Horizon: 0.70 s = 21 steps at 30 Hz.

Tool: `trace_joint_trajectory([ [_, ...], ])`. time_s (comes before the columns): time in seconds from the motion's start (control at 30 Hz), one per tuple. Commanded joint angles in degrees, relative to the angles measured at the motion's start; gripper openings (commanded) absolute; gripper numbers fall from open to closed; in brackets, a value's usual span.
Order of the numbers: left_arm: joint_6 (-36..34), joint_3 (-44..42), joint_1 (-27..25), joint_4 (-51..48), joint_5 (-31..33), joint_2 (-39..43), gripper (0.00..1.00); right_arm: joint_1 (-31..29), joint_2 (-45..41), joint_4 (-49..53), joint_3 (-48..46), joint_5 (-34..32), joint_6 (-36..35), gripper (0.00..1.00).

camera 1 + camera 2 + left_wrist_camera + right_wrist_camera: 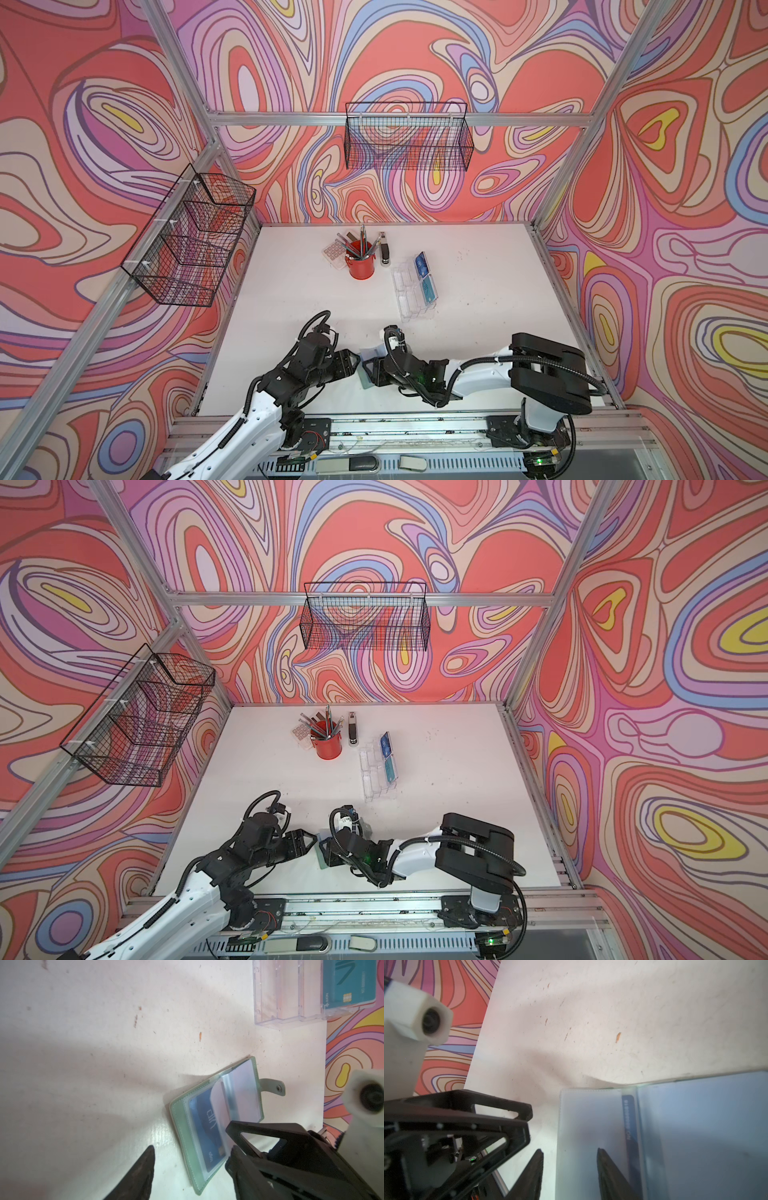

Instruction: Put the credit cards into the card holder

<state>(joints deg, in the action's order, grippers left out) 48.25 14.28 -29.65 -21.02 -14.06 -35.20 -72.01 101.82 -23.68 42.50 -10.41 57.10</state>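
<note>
One blue card (204, 1126) is sitting inside the card holder (178, 1124), lying open on the desk (104, 1064); the right gripper (230, 1139), half-wide, is straddling a clear sleeve (589, 1122); the left gripper (354, 362) is hovering open, empty; a teal card (428, 291) and another blue one (421, 264) are waiting in the acrylic stand (405, 291)

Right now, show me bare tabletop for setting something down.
Bare: the stretch between the red metal pencil cup and the left gripper; also right of the clear tiered acrylic stand. Crowded: front centre, where the right gripper faces it over the sage-green card holder.
</note>
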Motion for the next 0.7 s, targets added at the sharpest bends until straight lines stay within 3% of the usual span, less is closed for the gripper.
trace_joint_trajectory([
  [0.0,0.61,0.83,0.81,-5.55,3.77,2.8,0.61,-0.67,2.71,-2.63,2.0,2.12,0.7,0.45],
  [0.2,0.76,1.77,1.27,-10.76,7.59,7.35,0.61,-0.66,3.48,-1.88,3.4,3.41,0.21,0.43],
  [0.3,0.68,2.79,1.35,-14.57,10.68,9.94,0.61,-0.66,-1.46,1.99,2.76,0.75,-1.17,0.43],
  [0.43,-0.82,6.42,1.33,-21.44,13.45,14.09,0.63,-0.37,-12.39,15.94,4.96,-8.59,-5.27,0.48],
  [0.47,-1.07,7.56,1.31,-22.94,14.04,15.01,0.67,-0.05,-14.7,20.27,6.33,-10.59,-6.3,0.49],
  [0.5,-0.29,7.88,1.33,-23.87,14.69,16.07,0.78,0.83,-17.21,24.83,7.98,-12.04,-7.6,0.49],
  [0.67,4.3,4.87,1.35,-22.9,18.28,18.52,0.8,9.86,-27.46,39.73,13.59,-12.27,-12.81,0.54],
])
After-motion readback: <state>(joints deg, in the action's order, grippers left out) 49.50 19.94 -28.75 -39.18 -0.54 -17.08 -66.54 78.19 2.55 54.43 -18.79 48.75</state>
